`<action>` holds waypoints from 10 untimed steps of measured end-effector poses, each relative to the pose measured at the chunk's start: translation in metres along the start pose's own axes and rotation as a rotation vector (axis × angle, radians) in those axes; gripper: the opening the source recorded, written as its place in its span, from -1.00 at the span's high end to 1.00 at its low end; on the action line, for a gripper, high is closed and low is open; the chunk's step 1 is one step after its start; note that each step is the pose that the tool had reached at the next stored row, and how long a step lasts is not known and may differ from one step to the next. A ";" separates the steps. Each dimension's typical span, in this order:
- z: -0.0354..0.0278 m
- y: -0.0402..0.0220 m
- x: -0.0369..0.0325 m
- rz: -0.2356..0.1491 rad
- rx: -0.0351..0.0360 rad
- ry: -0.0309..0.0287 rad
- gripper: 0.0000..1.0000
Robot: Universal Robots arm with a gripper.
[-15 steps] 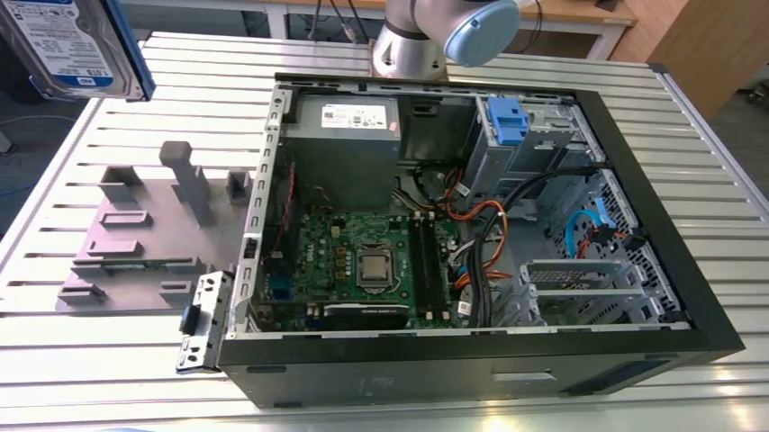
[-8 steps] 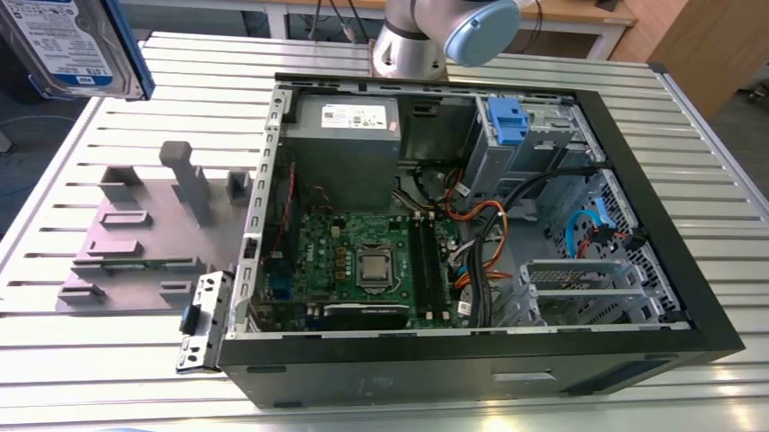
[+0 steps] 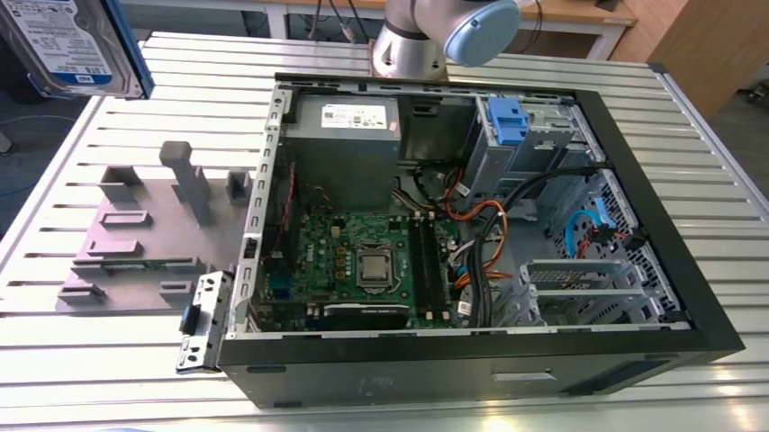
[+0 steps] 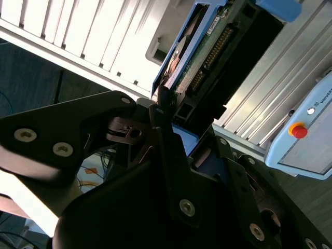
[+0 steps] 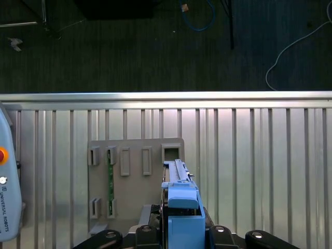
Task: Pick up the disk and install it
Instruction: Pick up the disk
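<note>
Silver-grey tubular arm [image 3: 406,45] with a pale blue joint cap [image 3: 484,25]; matt black gripper [image 4: 187,122] of flat linkage plates [image 4: 57,140] studded with silver screws [image 4: 187,207]

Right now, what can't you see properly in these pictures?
- The disk: exterior view, partly cut off at the picture's corner.
- Label on the disk: first wrist view, it is turned edge-on.
- Part of the computer floor: exterior view, cables cover it.
</note>
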State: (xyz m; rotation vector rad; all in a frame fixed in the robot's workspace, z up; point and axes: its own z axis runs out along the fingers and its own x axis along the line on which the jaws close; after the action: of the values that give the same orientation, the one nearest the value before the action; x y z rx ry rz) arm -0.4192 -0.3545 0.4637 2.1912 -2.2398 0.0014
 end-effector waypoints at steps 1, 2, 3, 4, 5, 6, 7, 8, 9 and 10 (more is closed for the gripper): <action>-0.0002 0.0000 0.0000 0.000 -0.0001 0.0000 0.26; -0.0004 0.0000 0.0000 0.000 0.0000 0.0000 0.26; -0.0006 0.0000 0.0000 0.000 0.0000 0.0000 0.26; -0.0008 0.0000 0.0000 0.000 0.0000 0.0000 0.26; -0.0010 0.0000 0.0000 0.000 -0.0001 0.0000 0.26; -0.0012 0.0000 0.0000 0.000 -0.0001 0.0000 0.26; -0.0014 0.0000 0.0000 0.000 0.0000 0.0000 0.26; -0.0016 0.0000 0.0000 0.000 0.0000 0.0000 0.26; -0.0018 0.0000 0.0000 0.000 -0.0001 0.0000 0.26; -0.0021 0.0000 0.0000 0.000 -0.0001 0.0001 0.26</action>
State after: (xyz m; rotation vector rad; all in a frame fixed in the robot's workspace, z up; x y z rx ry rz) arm -0.4192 -0.3545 0.4658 2.1912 -2.2397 0.0014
